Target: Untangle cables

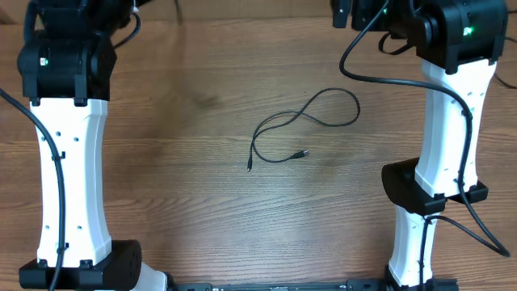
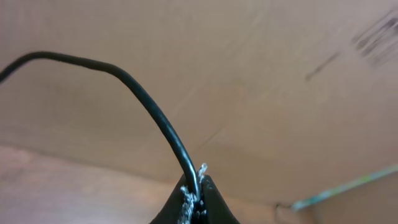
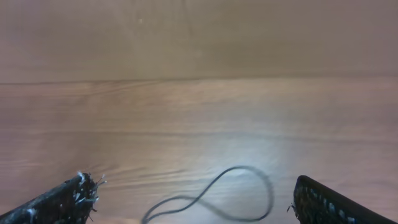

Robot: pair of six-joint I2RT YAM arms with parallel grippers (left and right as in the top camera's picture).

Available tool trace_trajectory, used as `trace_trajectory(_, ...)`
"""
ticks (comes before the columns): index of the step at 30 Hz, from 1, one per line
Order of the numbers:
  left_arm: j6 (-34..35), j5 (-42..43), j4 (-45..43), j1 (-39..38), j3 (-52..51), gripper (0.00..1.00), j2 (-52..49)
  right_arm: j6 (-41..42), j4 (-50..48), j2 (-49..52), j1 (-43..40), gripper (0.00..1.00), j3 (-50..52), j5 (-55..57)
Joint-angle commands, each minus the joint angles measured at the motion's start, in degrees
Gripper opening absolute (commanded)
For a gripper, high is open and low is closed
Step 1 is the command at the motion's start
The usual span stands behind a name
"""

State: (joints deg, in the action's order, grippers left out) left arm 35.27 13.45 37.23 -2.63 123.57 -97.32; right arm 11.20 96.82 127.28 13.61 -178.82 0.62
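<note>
Looped black cable (image 1: 283, 119) on wooden table (image 1: 202, 210)

The table (image 1: 202, 210) is viewed straight down from well above in the overhead view, with the left arm (image 1: 71, 178) and the right arm (image 1: 448, 137) at its sides. The left wrist view is taken very near the left gripper (image 2: 198, 198) and is tilted toward a brown surface. The right wrist view is set high, angled down at the table past the right gripper (image 3: 193, 186). The cable loop (image 1: 279, 119) (image 3: 249, 168) is shared by the overhead and right wrist views.
</note>
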Motion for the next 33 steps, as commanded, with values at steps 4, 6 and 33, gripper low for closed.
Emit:
trace_trajectory(4, 16.9, 5.7, -7.7, -0.3, 0.7, 0.04, 2.3, 22.2, 0.2, 4.8, 0.1, 0.98, -1.1, -3.3)
trace_trajectory(6, 18.7, 9.2, -10.4, -0.3, 0.7, 0.04, 2.3, 28.2, 0.2, 6.5, 0.1, 0.96, -1.1, -3.3)
trace_trajectory(33, 7.7, 5.2, -3.5, 1.6, 0.7, 0.04, 2.2, 69.4, 0.2, 21.4, 3.5, 1.00, 21.5, -16.3)
